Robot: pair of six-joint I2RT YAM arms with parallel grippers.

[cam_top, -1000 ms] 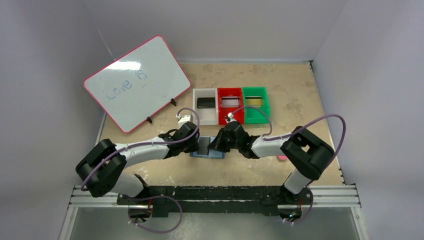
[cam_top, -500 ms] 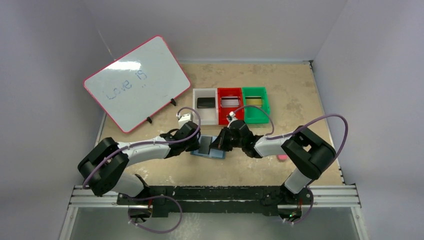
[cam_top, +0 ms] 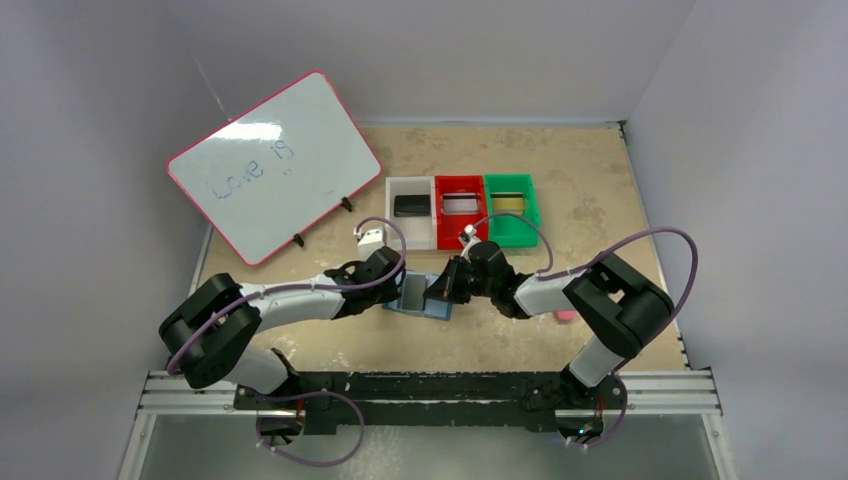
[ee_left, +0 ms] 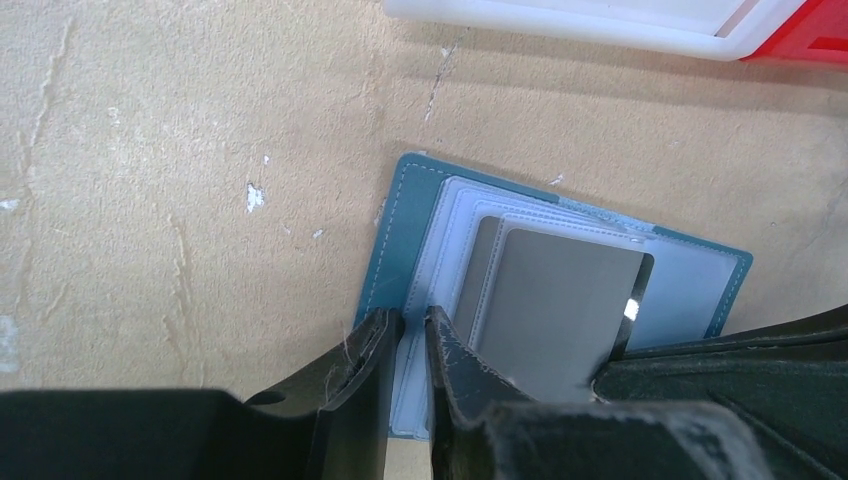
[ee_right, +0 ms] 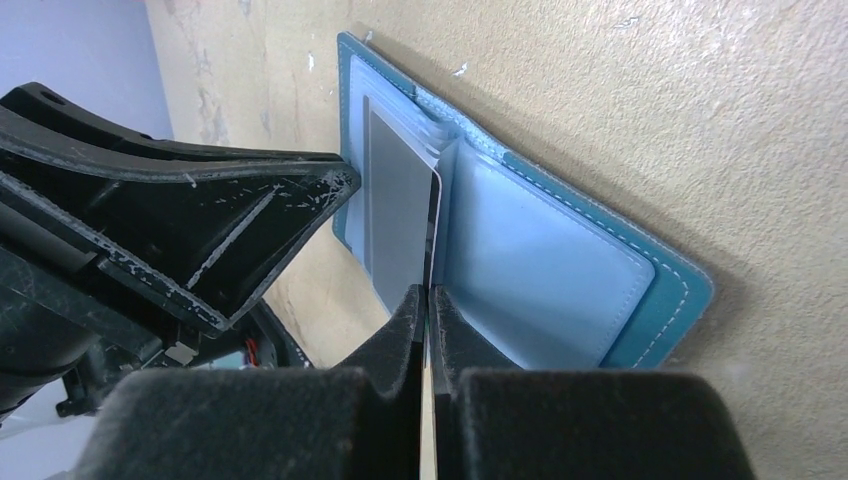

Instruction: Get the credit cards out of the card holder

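The slate-blue card holder (cam_top: pixel 436 310) (ee_left: pixel 400 220) (ee_right: pixel 550 260) lies open on the table between both arms. A silvery-grey credit card (cam_top: pixel 412 291) (ee_left: pixel 560 300) (ee_right: pixel 395 210) sticks partly out of its left pale-blue pockets. My right gripper (cam_top: pixel 441 290) (ee_right: pixel 428 296) is shut on that card's edge. My left gripper (cam_top: pixel 399 286) (ee_left: pixel 412 322) is on the holder's left half. Its jaws stand almost together, with the pale pocket edge between them. More credit cards lie in the bins: a black one (cam_top: pixel 410 205), a silvery one (cam_top: pixel 460 203) and a gold one (cam_top: pixel 509 201).
White (cam_top: pixel 411 236), red (cam_top: pixel 441 215) and green (cam_top: pixel 511 232) bins stand in a row just beyond the holder. A pink-framed whiteboard (cam_top: pixel 272 165) leans at the far left. A small pink block (cam_top: pixel 565 315) lies by the right arm.
Both grippers and the holder have shifted slightly right. The left jaws have drawn closer together. The right gripper has stayed shut on the card.
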